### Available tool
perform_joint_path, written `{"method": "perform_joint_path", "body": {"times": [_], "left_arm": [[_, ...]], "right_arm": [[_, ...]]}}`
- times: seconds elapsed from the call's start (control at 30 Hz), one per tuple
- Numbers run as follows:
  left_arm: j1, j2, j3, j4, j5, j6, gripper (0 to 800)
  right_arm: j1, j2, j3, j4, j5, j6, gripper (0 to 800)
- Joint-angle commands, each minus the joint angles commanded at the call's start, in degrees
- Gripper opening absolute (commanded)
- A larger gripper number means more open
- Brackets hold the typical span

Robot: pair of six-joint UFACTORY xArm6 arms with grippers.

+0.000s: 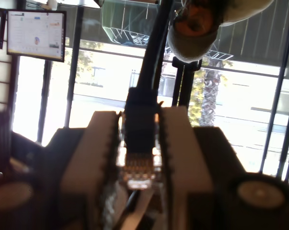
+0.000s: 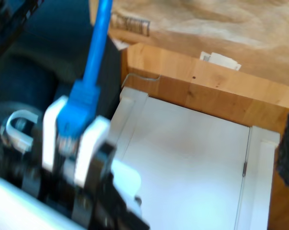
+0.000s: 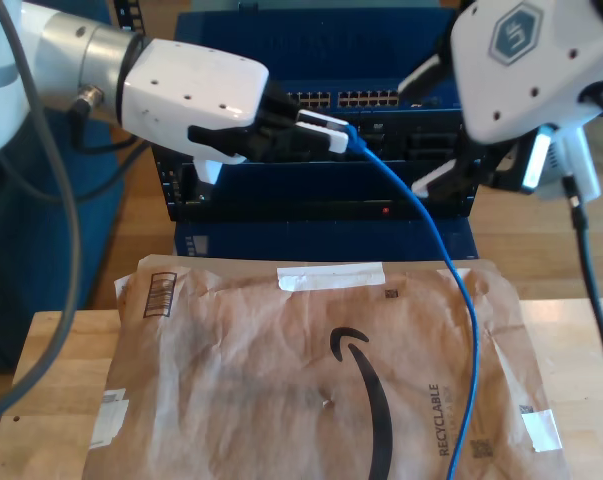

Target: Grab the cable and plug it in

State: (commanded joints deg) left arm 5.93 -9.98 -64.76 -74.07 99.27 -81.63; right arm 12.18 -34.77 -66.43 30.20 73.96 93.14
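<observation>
Crinkled brown paper envelope (image 3: 281,380) covers the wooden table (image 3: 41,350). Across it a thin blue cable (image 3: 391,180) curves up to an arm's white fingers just before the dark rack (image 3: 381,100). My first gripper (image 1: 140,143) clamps a clear-tipped plug, backlit. My second gripper (image 2: 75,139) pinches a blue plug.

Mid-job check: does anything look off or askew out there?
Nothing looks damaged. My first gripper and my second gripper each clamp a plug end. The one oddity is that the cable hangs slack and trails across the crumpled paper mailer taped over the table, where it might snag.
</observation>
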Motion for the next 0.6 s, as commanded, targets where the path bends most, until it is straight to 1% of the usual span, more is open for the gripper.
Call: {"method": "perform_joint_path", "body": {"times": [0.13, 0.17, 0.23, 0.3, 0.37, 0.43, 0.5, 0.6], "left_arm": [[0.7, 0.1, 0.1, 0.1, 1.6, -1.8, 3], [0.8, 0.5, 0.0, 0.1, 2.1, -2.9, 3], [1.8, 3.0, -0.5, 0.0, 5.9, -4.6, 2], [3.4, 4.6, -1.1, -0.2, 8.4, -6.5, 2], [3.7, 4.9, -1.2, -1.0, 8.7, -8.5, 2], [4.2, 5.2, -1.2, -1.6, 9.1, -9.8, 2], [4.4, 5.8, -1.2, -2.9, 11.2, -11.0, 2], [5.0, 7.6, -1.2, -6.1, 14.2, -11.8, 2]], "right_arm": [[0.1, -0.1, -0.1, 0.0, -2.0, 0.0, 797], [0.1, -0.4, 0.0, 0.0, -2.0, 0.0, 797], [0.3, -0.5, 0.0, 0.0, -2.0, -0.4, 797], [0.4, -0.6, -0.1, -0.1, -1.9, -2.2, 797], [0.4, -0.7, -0.2, -0.2, -2.0, -4.0, 797], [0.5, -1.5, -0.2, -0.1, -2.1, -4.0, 797], [0.6, -3.1, 0.2, -0.2, -3.8, -4.0, 797], [1.9, -3.3, 0.4, -0.2, -6.1, -4.0, 797]]}}
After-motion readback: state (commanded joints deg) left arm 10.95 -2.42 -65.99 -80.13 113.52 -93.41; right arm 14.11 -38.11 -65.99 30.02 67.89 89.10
